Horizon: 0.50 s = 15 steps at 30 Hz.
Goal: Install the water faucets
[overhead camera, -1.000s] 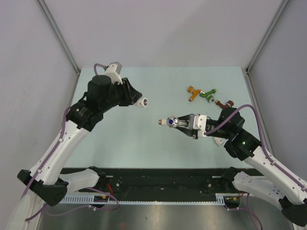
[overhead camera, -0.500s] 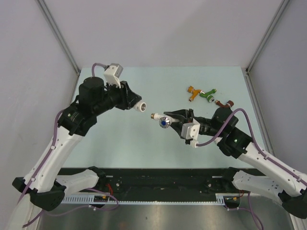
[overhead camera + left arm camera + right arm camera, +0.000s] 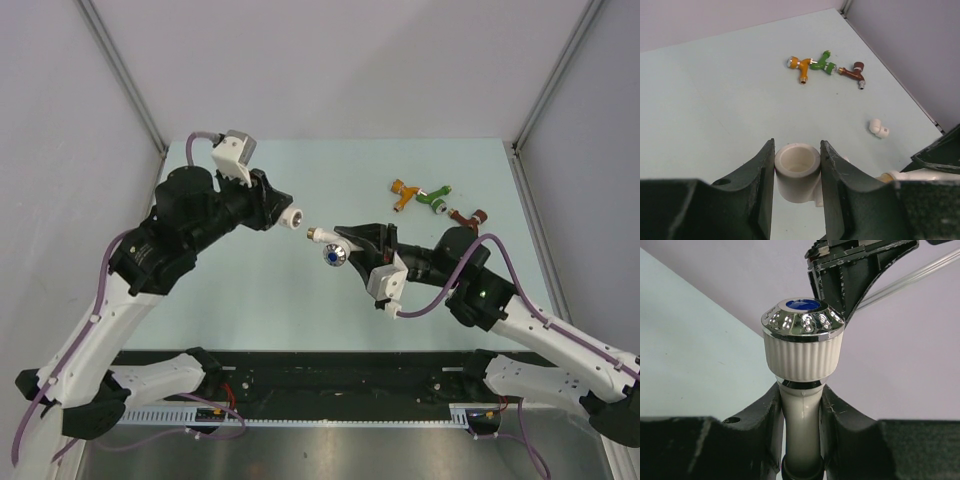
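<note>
1. Work in mid-air above the table [image 3: 250,300], in the space between the two sets of jaws. Leave alone the orange faucet [image 3: 402,191], green faucet [image 3: 434,196] and dark red faucet [image 3: 465,214], lying together well behind the right jaws.
2. Count on the right jaws as closed tight on the stem of the white faucet [image 3: 328,250], just below the silvery knob [image 3: 802,320], with the brass threaded end [image 3: 316,235] sticking out ahead toward the left jaws.
3. Count on the left jaws as closed on the white connector [image 3: 797,172], pinched between both fingers, open mouth facing out toward the right jaws.
4. Mind the small gap between threaded end and connector mouth: near, not touching.
5. Line up the two axes before closing that gap. Going by the top view, swing the faucet a little to aim the thread square into the mouth.
6. Advance slowly with the right jaws, hold the left jaws rigid, then turn the right wrist to start the thread.
7. Back off and re-aim at any sign of tilt, to avoid probable cross-threading or slipping of either part.
</note>
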Available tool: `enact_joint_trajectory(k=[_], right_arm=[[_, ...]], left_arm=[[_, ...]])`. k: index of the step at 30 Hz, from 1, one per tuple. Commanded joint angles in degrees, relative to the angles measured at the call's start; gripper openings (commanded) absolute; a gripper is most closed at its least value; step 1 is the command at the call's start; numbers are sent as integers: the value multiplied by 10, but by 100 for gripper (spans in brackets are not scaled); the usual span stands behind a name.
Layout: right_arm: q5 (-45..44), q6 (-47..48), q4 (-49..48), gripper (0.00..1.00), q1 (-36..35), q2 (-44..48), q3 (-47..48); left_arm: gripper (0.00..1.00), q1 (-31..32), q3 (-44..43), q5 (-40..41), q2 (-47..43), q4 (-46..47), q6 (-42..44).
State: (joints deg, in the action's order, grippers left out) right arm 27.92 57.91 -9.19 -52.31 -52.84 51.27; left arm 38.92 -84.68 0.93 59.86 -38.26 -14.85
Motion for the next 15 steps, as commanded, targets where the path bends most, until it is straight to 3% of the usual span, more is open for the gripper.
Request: enact_joint_trajectory(k=[1,15], right_arm=[[-20,16,-72,0,-4,1,29],[-18,20,-133,0,-6,-32,29]], left_arm=[[0,15,-29,77,-16,6,14],[0,85,-39,183,-23,18,13]])
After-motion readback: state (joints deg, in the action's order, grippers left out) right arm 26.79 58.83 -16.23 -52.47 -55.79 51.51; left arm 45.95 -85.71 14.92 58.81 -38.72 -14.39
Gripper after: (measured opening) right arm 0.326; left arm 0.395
